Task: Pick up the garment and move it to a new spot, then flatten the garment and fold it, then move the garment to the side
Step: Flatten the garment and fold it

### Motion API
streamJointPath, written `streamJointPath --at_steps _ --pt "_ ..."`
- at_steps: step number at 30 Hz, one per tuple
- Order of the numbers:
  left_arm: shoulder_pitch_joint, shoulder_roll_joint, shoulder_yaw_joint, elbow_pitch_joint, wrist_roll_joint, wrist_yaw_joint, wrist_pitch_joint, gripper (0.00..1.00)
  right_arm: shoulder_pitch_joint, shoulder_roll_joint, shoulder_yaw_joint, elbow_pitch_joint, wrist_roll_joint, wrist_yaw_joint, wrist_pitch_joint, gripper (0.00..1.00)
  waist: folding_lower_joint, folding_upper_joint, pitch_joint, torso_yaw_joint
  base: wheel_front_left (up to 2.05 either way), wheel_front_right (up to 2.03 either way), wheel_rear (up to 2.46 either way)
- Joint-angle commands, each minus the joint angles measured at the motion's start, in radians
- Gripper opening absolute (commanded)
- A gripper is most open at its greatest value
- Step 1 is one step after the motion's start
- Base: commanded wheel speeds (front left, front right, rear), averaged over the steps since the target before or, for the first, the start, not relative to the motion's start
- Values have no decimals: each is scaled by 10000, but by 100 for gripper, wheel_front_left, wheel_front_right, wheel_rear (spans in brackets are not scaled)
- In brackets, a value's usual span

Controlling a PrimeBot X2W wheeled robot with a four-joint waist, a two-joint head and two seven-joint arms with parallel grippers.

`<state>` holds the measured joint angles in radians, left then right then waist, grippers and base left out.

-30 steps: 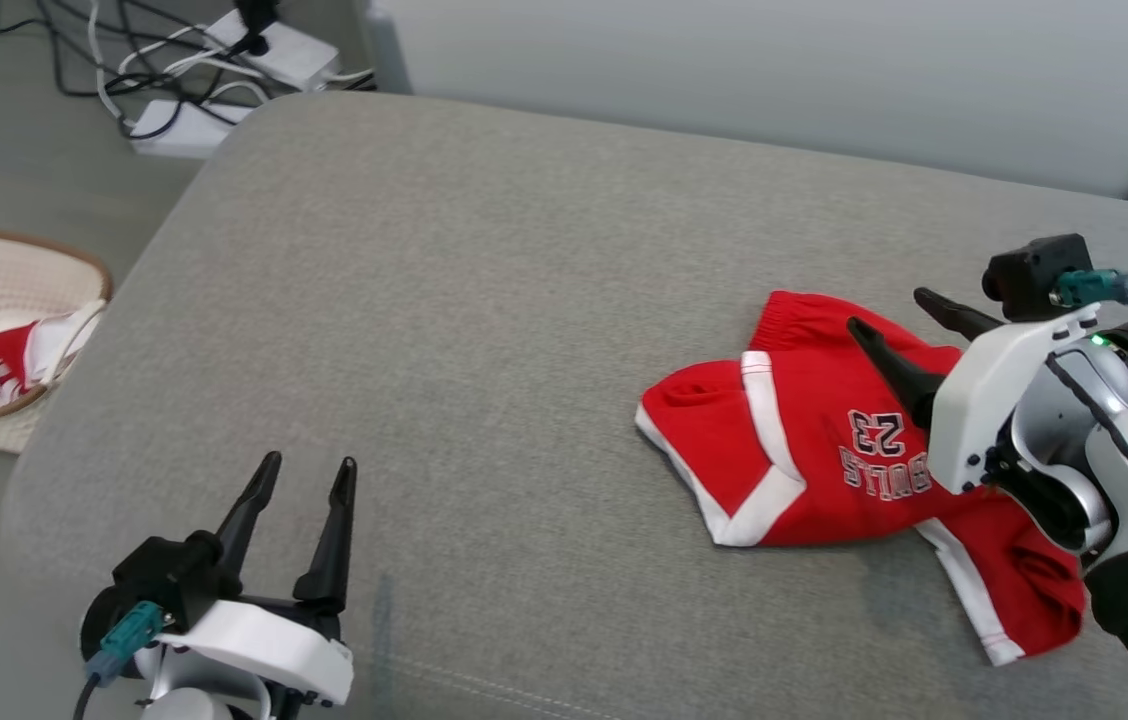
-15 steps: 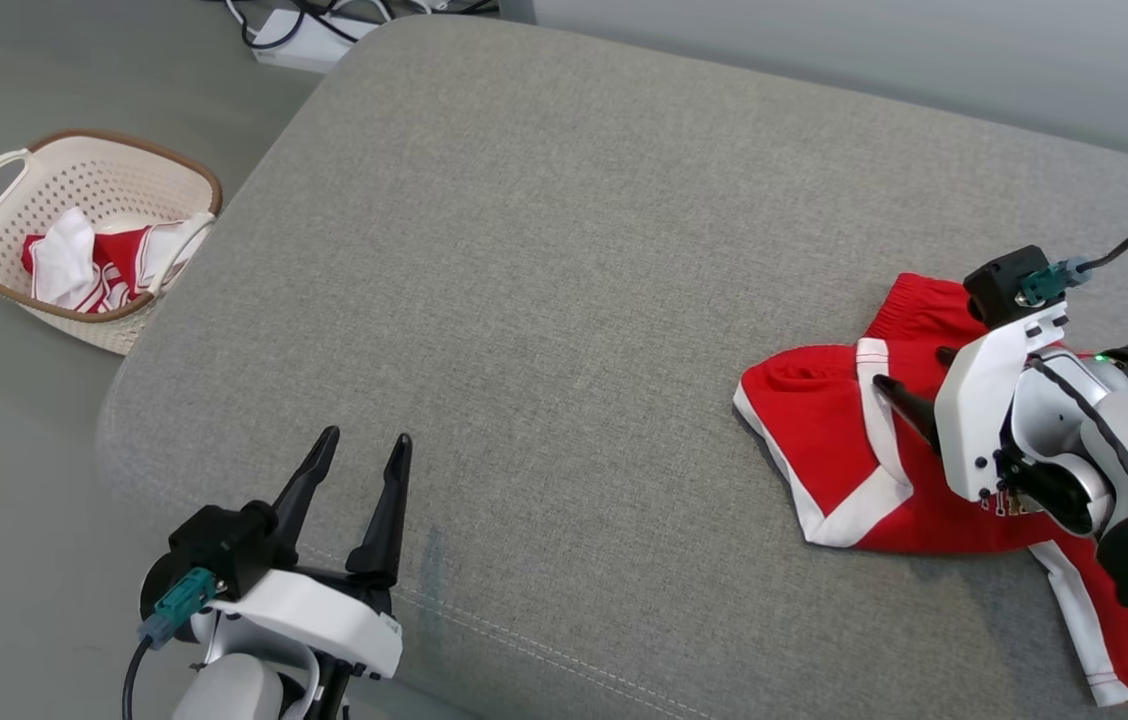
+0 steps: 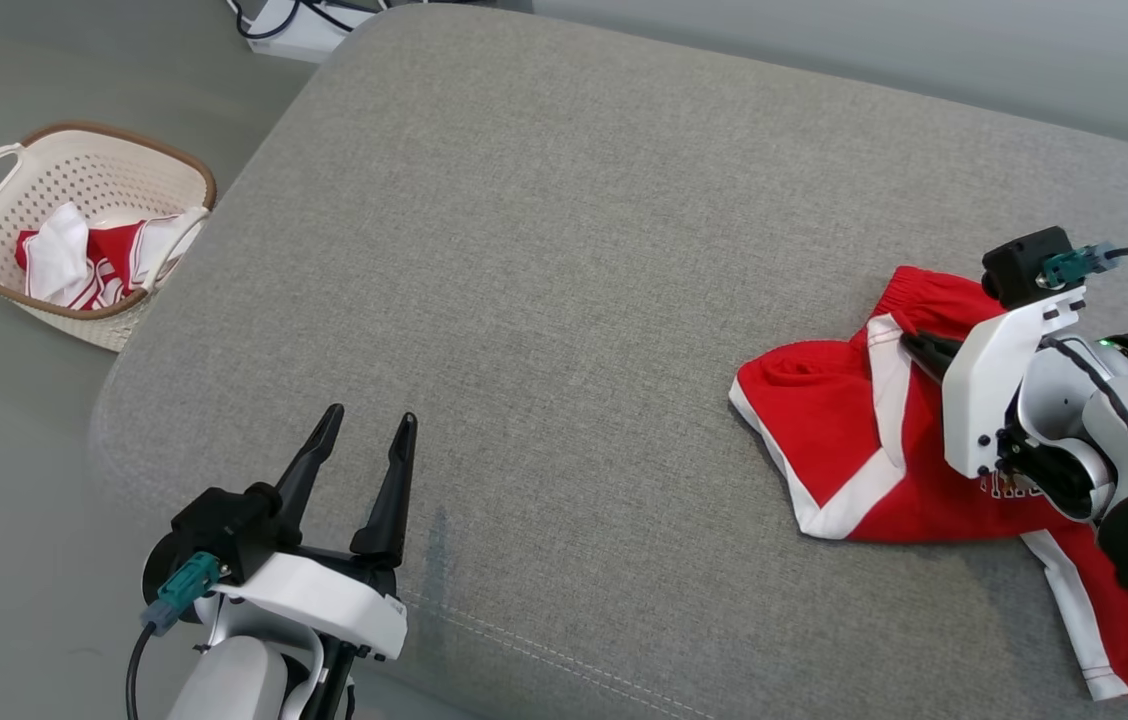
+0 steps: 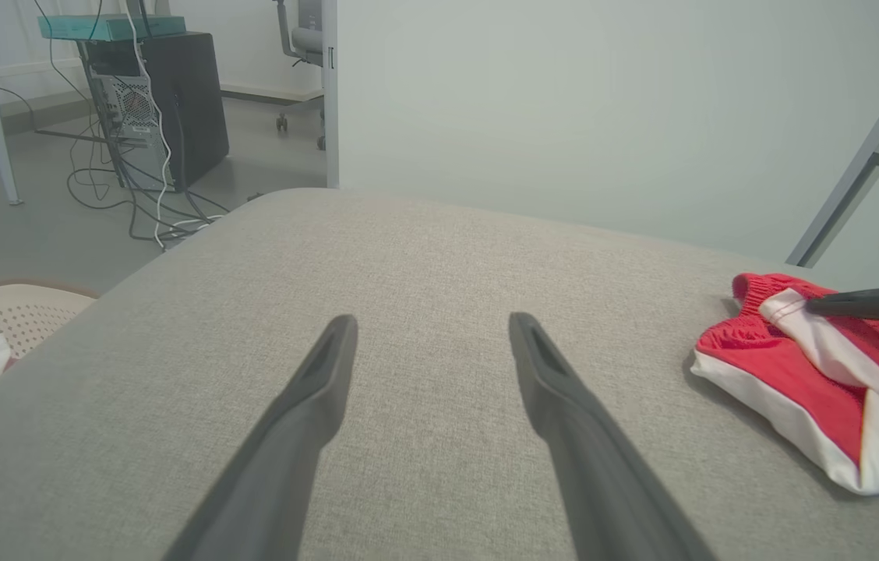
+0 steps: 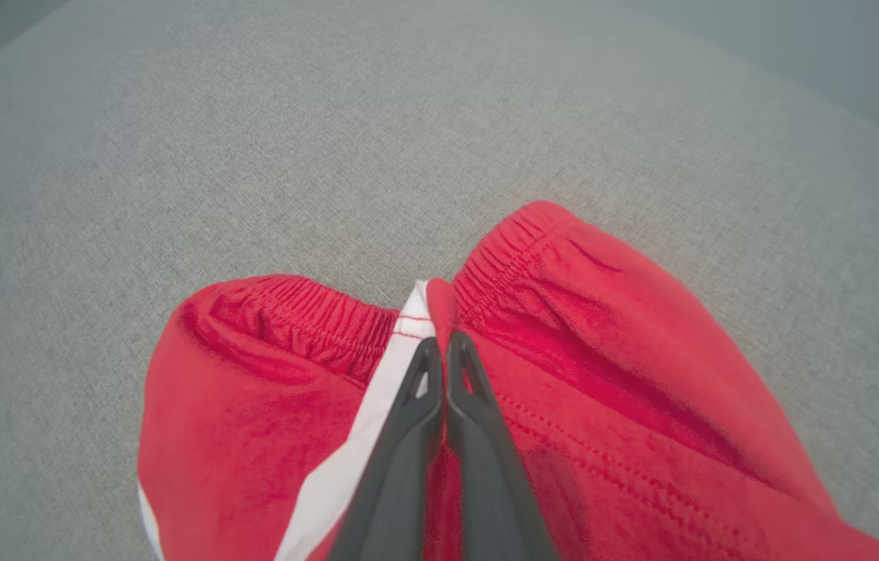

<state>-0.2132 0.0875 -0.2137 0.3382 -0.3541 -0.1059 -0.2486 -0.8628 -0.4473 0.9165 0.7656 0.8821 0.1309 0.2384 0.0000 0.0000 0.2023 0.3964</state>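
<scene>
Garment (image 3: pixel 854 440) is a pair of red shorts with white trim, lying crumpled at the right end of the grey cushion (image 3: pixel 544 250). The right gripper (image 5: pixel 439 351) has its fingers pinched together at the waistband, right by the white stripe. Pretty sure a fold of cloth is caught between them, but the tips hide it. The left gripper (image 3: pixel 364 445) hovers spread wide over bare cushion, well apart. So barely started imo: grabbed, not lifted. Moving, flattening, folding and setting aside are all left.
</scene>
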Motion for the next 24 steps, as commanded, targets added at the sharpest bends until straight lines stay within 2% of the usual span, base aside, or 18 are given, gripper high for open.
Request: streamJointPath --at_steps 1,6,12,18,21,24 --pt "-329 205 434 -194 109 -95 -130 100 -72 -141 -4 -271 279 -2 -383 0 0 0 -89 -112 0 0 0" --pt "-221 231 553 -244 236 -118 -131 100 135 -460 -157 -761 712 -2 -1138 0 0 0 -231 -363 0 0 0" --pt "-59 284 736 -357 381 -132 -131 100 1140 -1122 -809 -1939 1087 -2 -2732 0 0 0 -483 -846 0 0 0" --pt "200 471 865 -515 501 -97 -131 100 3350 -1398 -1811 -3678 1087 -2 -4364 0 0 0 -729 -1666 0 0 0" --pt "332 605 923 -596 503 -50 -126 100 4856 -1295 -2670 -4530 968 -2 -4818 0 0 0 -821 -2124 0 0 0" --pt "463 728 1002 -715 463 18 -40 100 6437 -903 -3673 -5434 678 -2 -4970 0 0 0 -928 -2565 0 0 0"
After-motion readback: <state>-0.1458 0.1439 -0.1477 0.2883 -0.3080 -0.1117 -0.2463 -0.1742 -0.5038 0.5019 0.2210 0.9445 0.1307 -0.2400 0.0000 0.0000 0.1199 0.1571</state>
